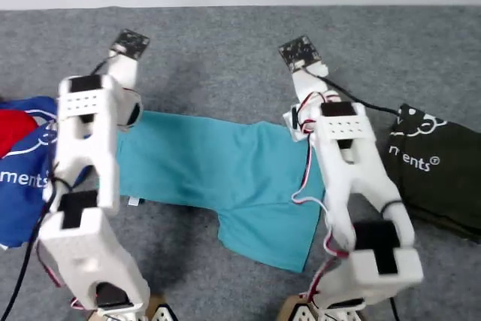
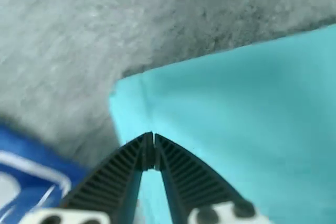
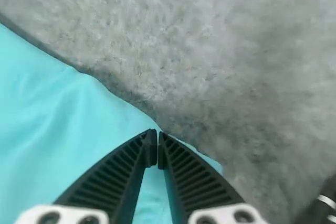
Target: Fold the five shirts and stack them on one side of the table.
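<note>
High view: the teal shirt (image 1: pixel 225 171) lies spread across mid-frame on the grey, felt-like surface (image 1: pixel 225 50) with one sleeve trailing toward the bottom, so it looks already folded in half lengthwise. A blue shirt (image 1: pixel 26 178) bunches at the left edge and a dark shirt (image 1: pixel 440 171) sits at the right. Left wrist view: the left tool (image 2: pixel 153 145), ribbed and black, is closed and seems to pinch the smooth knit's corner. Right wrist view: the right tool (image 3: pixel 157 145) is likewise closed at its hem.

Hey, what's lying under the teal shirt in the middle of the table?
The grey felt table shows all around the teal shirt. The cloth hides whatever lies beneath its middle.
</note>
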`<state>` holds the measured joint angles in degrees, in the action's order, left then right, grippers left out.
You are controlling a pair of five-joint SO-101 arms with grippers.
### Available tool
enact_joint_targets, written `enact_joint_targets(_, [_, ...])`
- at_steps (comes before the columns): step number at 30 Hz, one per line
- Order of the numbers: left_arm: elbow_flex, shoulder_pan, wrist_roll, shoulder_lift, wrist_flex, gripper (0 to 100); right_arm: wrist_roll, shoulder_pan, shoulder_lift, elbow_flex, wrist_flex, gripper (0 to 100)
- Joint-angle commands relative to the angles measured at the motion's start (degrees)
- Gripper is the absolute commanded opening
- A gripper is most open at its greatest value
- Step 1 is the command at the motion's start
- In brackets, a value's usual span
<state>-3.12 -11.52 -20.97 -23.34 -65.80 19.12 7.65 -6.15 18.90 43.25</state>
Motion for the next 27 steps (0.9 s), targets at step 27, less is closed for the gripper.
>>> enact_joint_targets(27, [-37.8,-3.7,-1.8,-5.5,-22.5,1,-0.5,0.5,-22.0,-56.5,36.8,1.0])
